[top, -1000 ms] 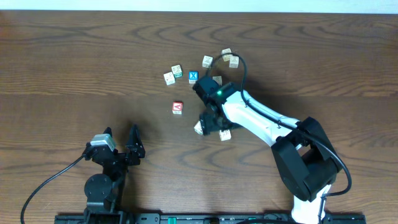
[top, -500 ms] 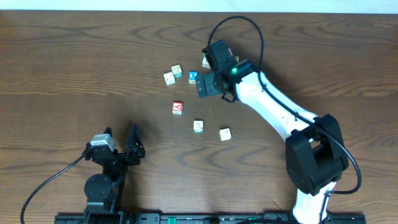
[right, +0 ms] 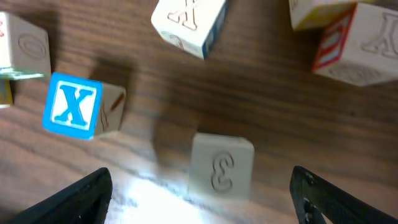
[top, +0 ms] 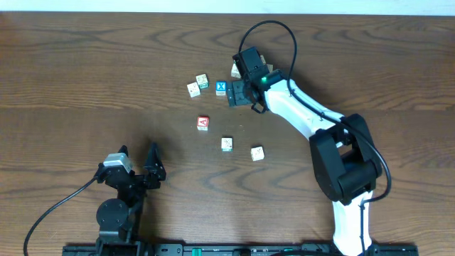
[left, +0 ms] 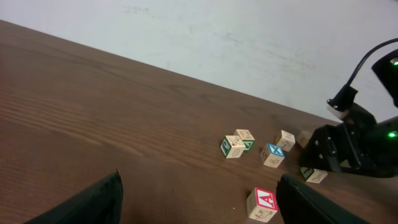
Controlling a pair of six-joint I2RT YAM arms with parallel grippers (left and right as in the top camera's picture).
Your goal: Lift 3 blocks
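Observation:
Two cream blocks [top: 227, 144] [top: 257, 153] lie apart on the table, in front of the red A cube [top: 203, 123]. My right gripper [top: 242, 93] hovers over the back cluster, next to the blue X cube [top: 221, 87]. In the right wrist view a cream block [right: 222, 165] with an embossed letter lies flat between the open fingers of the right gripper [right: 202, 198], touching neither. My left gripper [top: 138, 169] rests open and empty at the front left, far from the blocks.
More letter cubes [top: 193, 89] [top: 202, 80] sit left of the X cube, and one [top: 235, 69] lies behind the right gripper. In the right wrist view further cubes [right: 188, 18] [right: 357, 43] crowd the far side. The right arm's cable [top: 274, 28] arcs above the cluster.
My right gripper has left the two front cream blocks on the table and moved back to the cluster near the X cube. The left arm has not moved.

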